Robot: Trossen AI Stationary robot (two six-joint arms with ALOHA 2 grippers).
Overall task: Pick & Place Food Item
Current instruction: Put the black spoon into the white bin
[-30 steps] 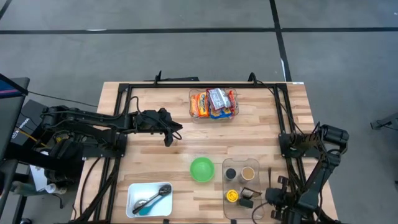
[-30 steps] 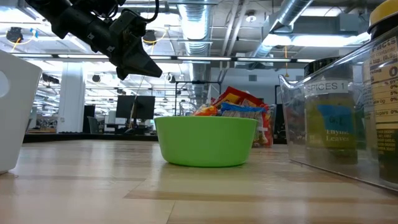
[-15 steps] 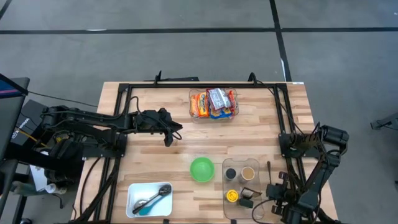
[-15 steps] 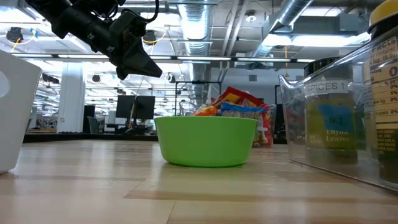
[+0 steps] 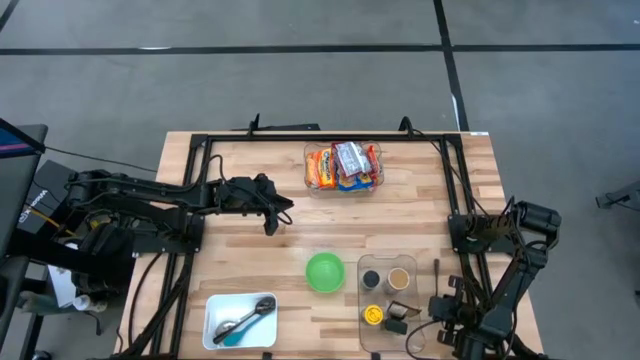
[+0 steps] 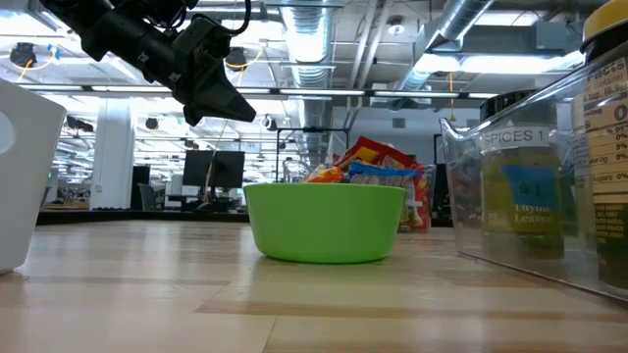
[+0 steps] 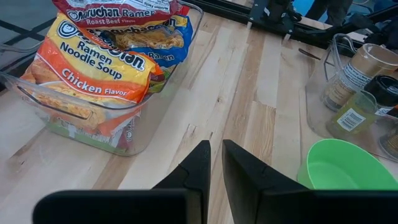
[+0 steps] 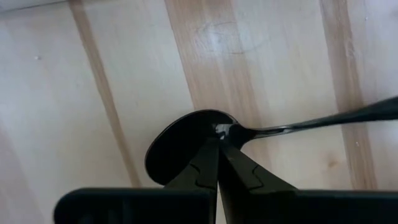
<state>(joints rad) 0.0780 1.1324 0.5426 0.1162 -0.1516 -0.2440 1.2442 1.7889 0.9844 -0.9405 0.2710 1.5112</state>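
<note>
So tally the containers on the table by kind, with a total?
Clear bins: 2, one with ramen packs, one with spice jars
White bin: 1, holding utensils
Green bowl: 1
Total: 4
</note>
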